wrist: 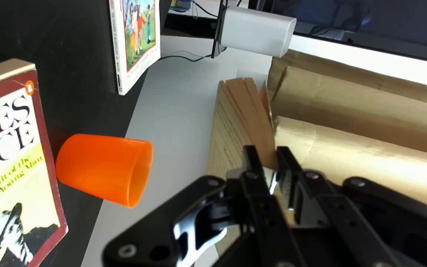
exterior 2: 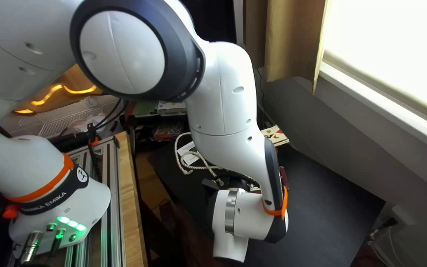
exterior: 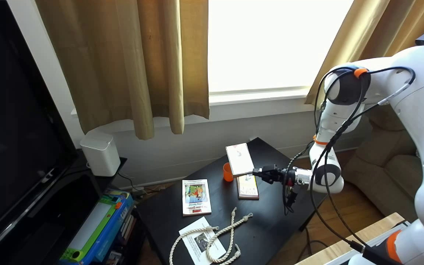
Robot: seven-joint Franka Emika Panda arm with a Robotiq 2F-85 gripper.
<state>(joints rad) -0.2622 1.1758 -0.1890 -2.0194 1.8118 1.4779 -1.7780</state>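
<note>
— gripper [wrist: 265, 157], black, one: it filled the foreground of the wrist view. how did its fingers stand?

— narrow: they were pinched on the pale book [wrist: 237, 126], which was held clear of the table [exterior: 278, 221], its pages slightly fanned at the far end.

— what else was listed, left to right, in an exterior view?

— television [exterior: 17, 129], black, one: at the left edge. white box [exterior: 101, 156], one: it stood upright near the television. illustrated book [exterior: 196, 197], one: it lay flat on the table, coloured picture uppermost. printed sheet [exterior: 201, 243], one: it lay near that book, partly under cream rope [exterior: 240, 221], which ran in loose curves.

— and the cup [exterior: 228, 173]?

— orange, one: it stood upright farther right, just beside the yellow-and-white paperback [exterior: 248, 187]; whether the two touched could not be told.

— where did the pale book fall in that row?

— next after the cup: it hid the paperback's upper part, and its lower right corner met the gripper.

— the paperback's entry?

— one, flat on the table, red-brown at the border, "as a young man" legible in the wrist view.

— last, on the right?

— white arm [exterior: 421, 114], one: the gripper sat at its left end.
</note>
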